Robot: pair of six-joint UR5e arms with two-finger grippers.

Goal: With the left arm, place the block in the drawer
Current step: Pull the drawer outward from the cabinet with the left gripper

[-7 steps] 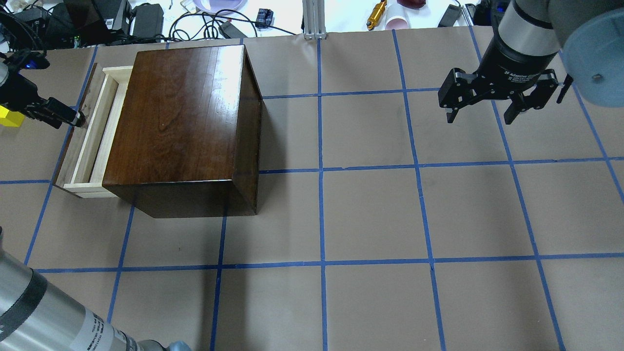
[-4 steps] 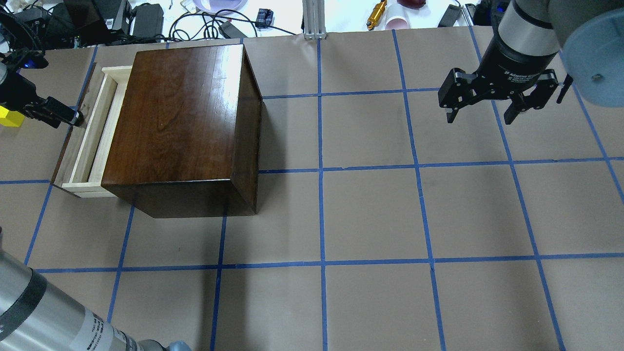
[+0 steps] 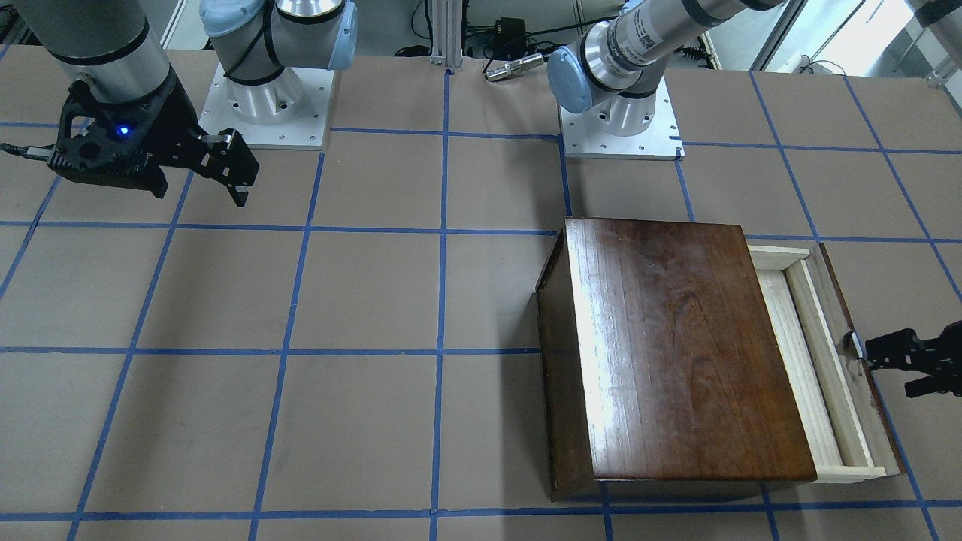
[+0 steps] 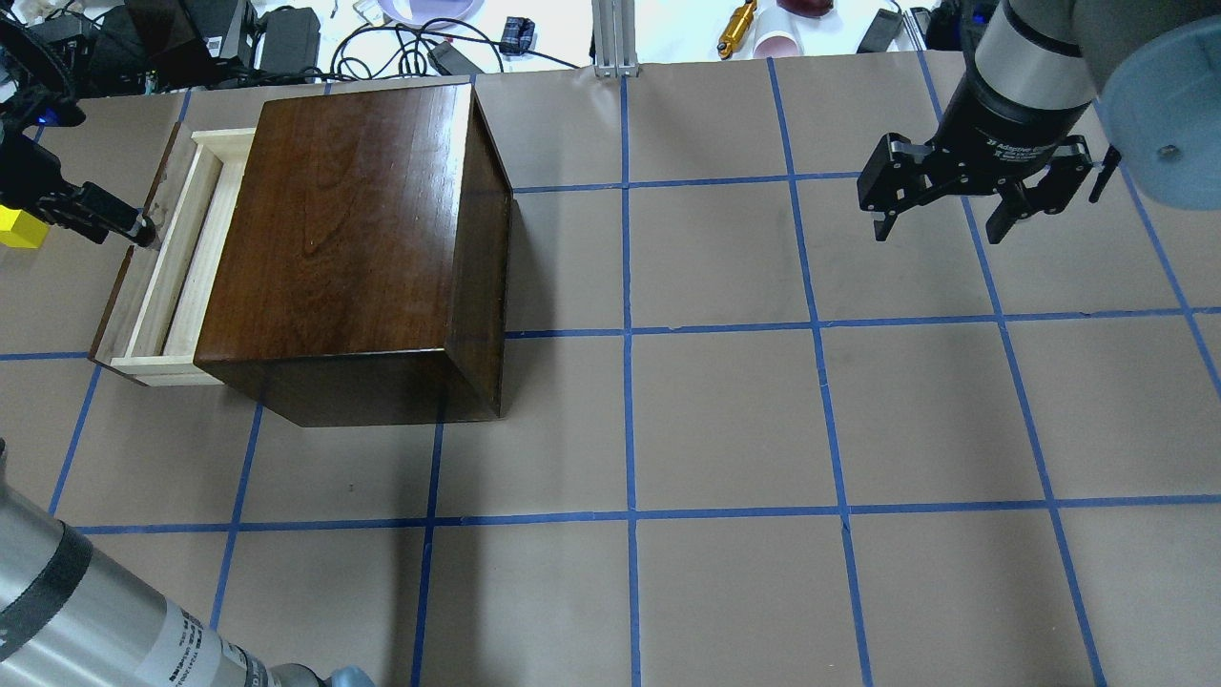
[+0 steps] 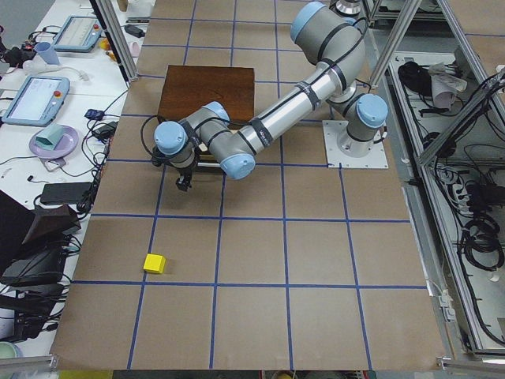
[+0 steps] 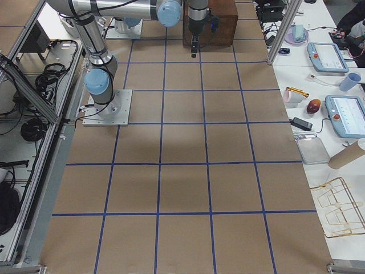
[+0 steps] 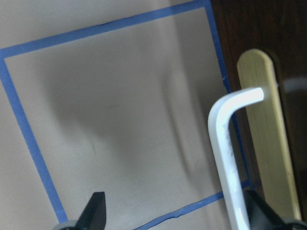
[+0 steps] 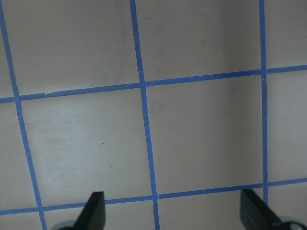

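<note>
The dark-brown wooden box (image 4: 353, 239) stands at the table's left side. Its pale-wood drawer (image 4: 176, 258) is pulled partly out to the left; it also shows in the front view (image 3: 819, 361). My left gripper (image 4: 114, 221) is low at the drawer's dark front panel, its tip against the panel. In the left wrist view its fingers (image 7: 98, 213) stand wide apart, and a white hooked piece (image 7: 223, 139) reaches to the panel. The yellow block (image 4: 17, 229) lies on the table just behind the left gripper, free; it also shows in the left side view (image 5: 154, 263). My right gripper (image 4: 940, 234) hangs open and empty at the far right.
Cables, power bricks and small items lie on the white bench (image 4: 401, 38) beyond the table's far edge. An aluminium post (image 4: 615, 38) stands at the back middle. The left arm's silver forearm (image 4: 86, 630) crosses the near left corner. Blue tape lines grid the brown table.
The left gripper has moved left and the drawer has slid further out with it. The box has barely moved. The right gripper has stayed in place.
</note>
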